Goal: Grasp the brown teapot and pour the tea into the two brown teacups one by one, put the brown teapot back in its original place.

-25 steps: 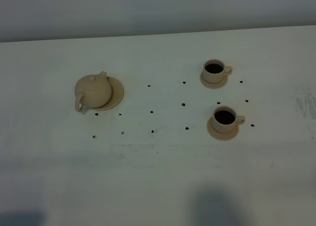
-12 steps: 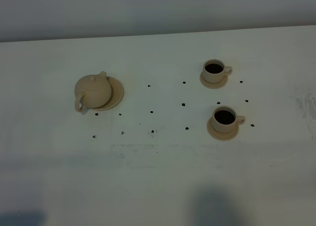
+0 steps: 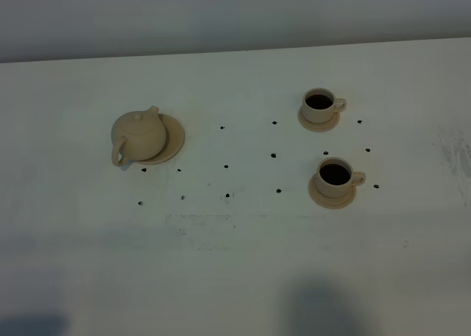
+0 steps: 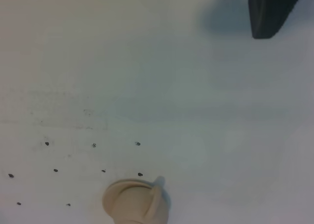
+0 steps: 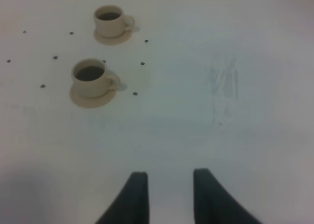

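Observation:
The brown teapot [image 3: 137,134] stands upright on the left of the white table, partly on the wide beige saucer plate [image 3: 173,140], handle toward the front. It also shows at the edge of the left wrist view [image 4: 135,208]. The two brown teacups, far [image 3: 319,105] and near [image 3: 335,176], stand on small saucers on the right and hold dark tea. The right wrist view also shows the far cup [image 5: 109,19] and the near cup [image 5: 91,76]. My right gripper [image 5: 170,174] is open and empty, well short of the cups. Of my left gripper, one dark finger [image 4: 270,11] shows, far from the teapot.
Several small black dots [image 3: 227,167] mark the table between teapot and cups. A faint scuffed patch [image 3: 452,148] lies at the right edge. A grey wall runs behind the table's far edge [image 3: 235,51]. No arm shows in the exterior high view.

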Motion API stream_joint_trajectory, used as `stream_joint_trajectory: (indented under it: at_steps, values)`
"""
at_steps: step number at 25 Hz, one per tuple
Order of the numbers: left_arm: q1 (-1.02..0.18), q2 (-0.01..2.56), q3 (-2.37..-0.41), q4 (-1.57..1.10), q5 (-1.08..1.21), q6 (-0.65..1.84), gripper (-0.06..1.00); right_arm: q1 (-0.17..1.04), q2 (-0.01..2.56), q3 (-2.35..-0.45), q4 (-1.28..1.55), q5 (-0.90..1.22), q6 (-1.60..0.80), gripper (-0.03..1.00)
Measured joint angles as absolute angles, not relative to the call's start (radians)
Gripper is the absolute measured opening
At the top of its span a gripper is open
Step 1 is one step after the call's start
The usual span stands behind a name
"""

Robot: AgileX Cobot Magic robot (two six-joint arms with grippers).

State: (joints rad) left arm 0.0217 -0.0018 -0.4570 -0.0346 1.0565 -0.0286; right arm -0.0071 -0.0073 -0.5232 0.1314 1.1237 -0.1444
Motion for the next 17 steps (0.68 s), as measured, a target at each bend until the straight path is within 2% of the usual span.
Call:
stream_joint_trajectory:
  at_steps: [17]
  values:
    - [0.022,-0.002,-0.457,-0.035,1.057,-0.029,0.44,-0.007,-0.007,-0.523,0.131,1.124,-0.144,0.22]
